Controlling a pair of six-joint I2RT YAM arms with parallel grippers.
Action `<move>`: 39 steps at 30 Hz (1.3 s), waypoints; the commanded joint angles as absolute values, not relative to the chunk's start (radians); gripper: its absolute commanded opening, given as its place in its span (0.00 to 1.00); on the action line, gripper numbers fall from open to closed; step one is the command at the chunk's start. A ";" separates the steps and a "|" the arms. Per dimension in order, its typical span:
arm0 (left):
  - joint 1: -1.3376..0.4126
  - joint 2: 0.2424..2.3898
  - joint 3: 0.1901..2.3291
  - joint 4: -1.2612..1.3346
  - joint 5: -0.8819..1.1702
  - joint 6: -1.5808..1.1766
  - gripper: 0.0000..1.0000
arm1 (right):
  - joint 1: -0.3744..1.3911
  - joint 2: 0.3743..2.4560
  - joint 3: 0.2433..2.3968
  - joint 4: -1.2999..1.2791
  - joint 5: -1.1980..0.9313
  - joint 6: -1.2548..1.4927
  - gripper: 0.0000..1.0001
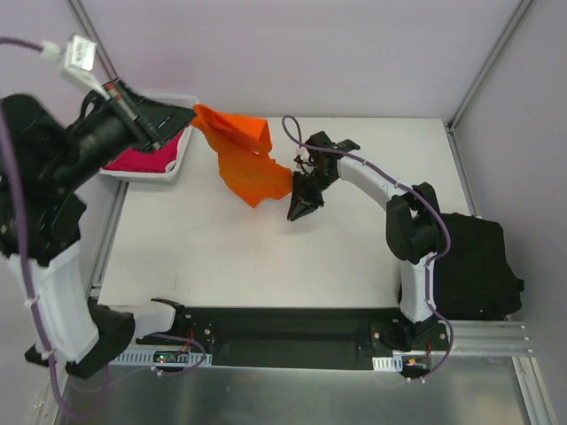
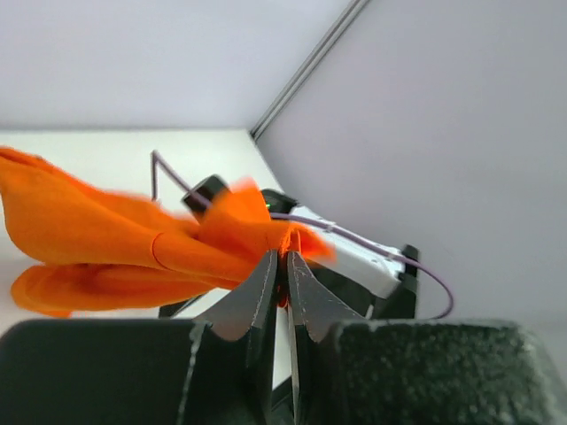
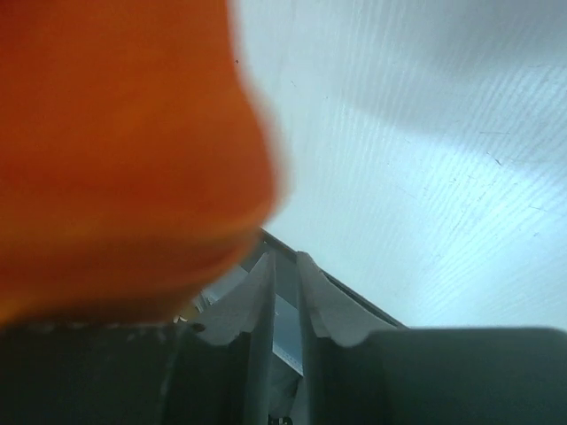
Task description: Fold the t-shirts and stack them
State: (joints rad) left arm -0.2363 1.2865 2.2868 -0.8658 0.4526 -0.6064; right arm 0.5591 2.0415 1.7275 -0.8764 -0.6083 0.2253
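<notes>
Orange t-shirt point(image 1: 248, 164) is off the stack and strung up over the table point(image 1: 221, 257). Its top corner is at the left gripper point(image 1: 188, 113), just beside the white basket point(image 1: 177, 164), and its low end sags next to the right gripper point(image 1: 298, 207); can't tell if that end touches the table. Left wrist view: left gripper point(image 2: 285, 258) is clamped on a small bunched fold of the cloth point(image 2: 97, 230), fingers nearly together. Right wrist view: right gripper point(image 3: 285, 261) is only narrowly parted with nothing between the tips, and the cloth point(image 3: 115, 133) is draped off to one side, blurring half the lens. Risks as I read it: the whole shirt hangs on one thin pinch, so a fast swing could pull it free, dropping it in a heap or into the basket on the magenta t-shirt point(image 1: 142, 159). The right side has no hold, so the shirt stays twisted and would go down crumpled. A regrasp with the camera half covered could miss the hem or grab two layers. Loose cloth near the right arm's cable could snag. Black t-shirts point(image 1: 478, 266) sit well apart at the right, no conflict.
</notes>
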 commanded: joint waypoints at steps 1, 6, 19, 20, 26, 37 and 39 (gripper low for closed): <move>-0.242 1.161 2.212 -0.765 0.433 -0.592 0.07 | 0.589 2.052 1.740 -0.873 -0.635 0.202 0.28; -0.242 1.109 2.122 -0.767 0.462 -0.653 0.07 | 0.597 2.071 1.668 -0.752 -0.733 0.247 0.42; -0.241 1.127 2.039 -0.911 0.443 -0.713 0.11 | 0.632 2.122 1.690 -0.684 -0.741 0.304 0.45; -0.241 1.152 2.027 -0.932 0.439 -0.715 0.11 | 0.634 2.117 1.687 -0.686 -0.733 0.299 0.45; -0.241 1.302 1.889 -1.000 0.489 -0.704 0.05 | 0.617 2.063 1.706 -0.752 -0.628 0.267 0.45; -0.265 1.496 1.780 -0.999 0.522 -0.621 0.06 | 0.548 1.907 1.714 -0.917 -0.549 0.180 0.46; -0.282 1.476 1.665 -1.000 0.515 -0.618 0.07 | 0.557 1.858 1.640 -0.917 -0.572 0.170 0.47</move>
State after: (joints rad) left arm -0.2470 1.5547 1.7733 -0.9813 0.4755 -0.6529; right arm 0.5327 2.0064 1.6711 -0.8368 -0.5625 0.2287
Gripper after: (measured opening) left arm 0.061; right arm 0.462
